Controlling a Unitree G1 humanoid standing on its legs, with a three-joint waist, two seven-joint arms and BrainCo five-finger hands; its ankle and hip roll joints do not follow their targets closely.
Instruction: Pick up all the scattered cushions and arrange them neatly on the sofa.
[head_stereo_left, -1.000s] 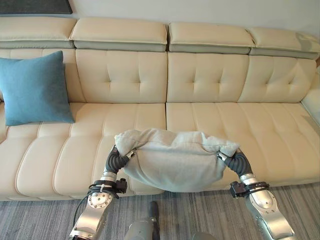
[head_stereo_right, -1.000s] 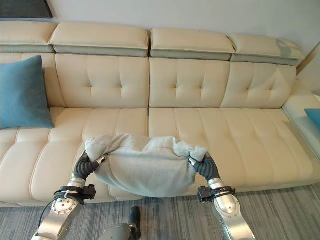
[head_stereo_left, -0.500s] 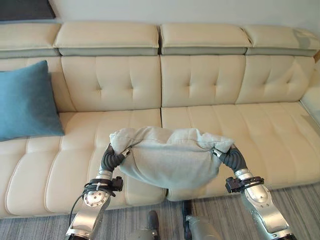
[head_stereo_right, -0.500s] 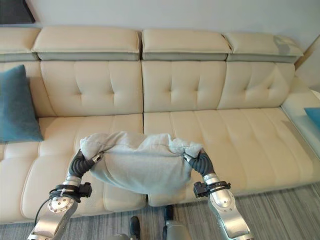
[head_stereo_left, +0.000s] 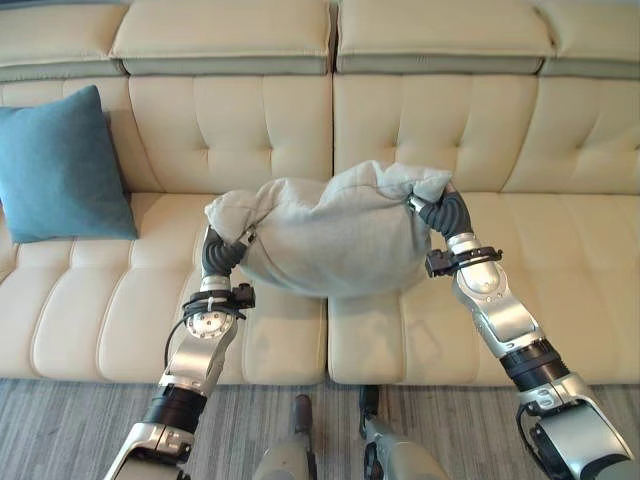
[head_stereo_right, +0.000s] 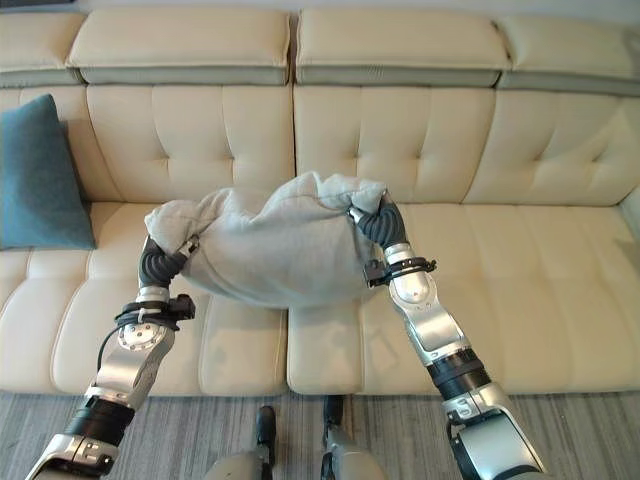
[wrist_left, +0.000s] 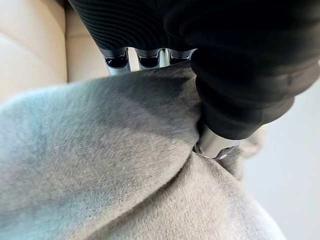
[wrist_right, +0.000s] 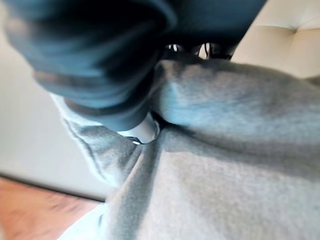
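While hanging over the sofa (head_stereo_left: 120, 300) | grey cushion (head_stereo_left: 330, 235) | left hand (wrist_left: 215, 100), right hand (wrist_right: 100, 75) fingers pinching its corners | risk: slack fabric slipping, cushion dropping crooked.

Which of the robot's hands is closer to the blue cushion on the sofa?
Left. The left hand grips the grey cushion's end nearest the blue cushion; the right hand grips the far end.
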